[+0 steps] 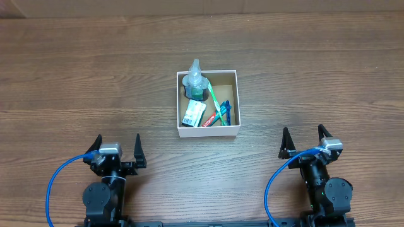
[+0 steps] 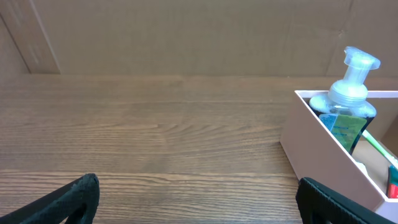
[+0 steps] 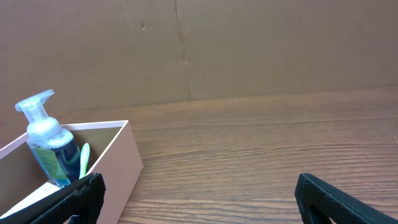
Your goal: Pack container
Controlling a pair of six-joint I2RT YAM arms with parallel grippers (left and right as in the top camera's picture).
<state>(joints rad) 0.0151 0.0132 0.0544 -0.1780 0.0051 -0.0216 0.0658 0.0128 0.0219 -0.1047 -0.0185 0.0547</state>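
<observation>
Overhead view showed the square, shallow cardboard container, white outside and brown inside, at the centre of the wood-grain table, holding a clear plastic pump bottle. Both the left gripper and the right gripper sat near, well apart from it, jaws spread and empty.

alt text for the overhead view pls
A white square container sits on a wooden table, holding a pump bottle, a white-and-green packet and a green toothbrush. The left gripper and right gripper sit open and empty at the near edge.

matt cardboard container, wood-grain table
</observation>
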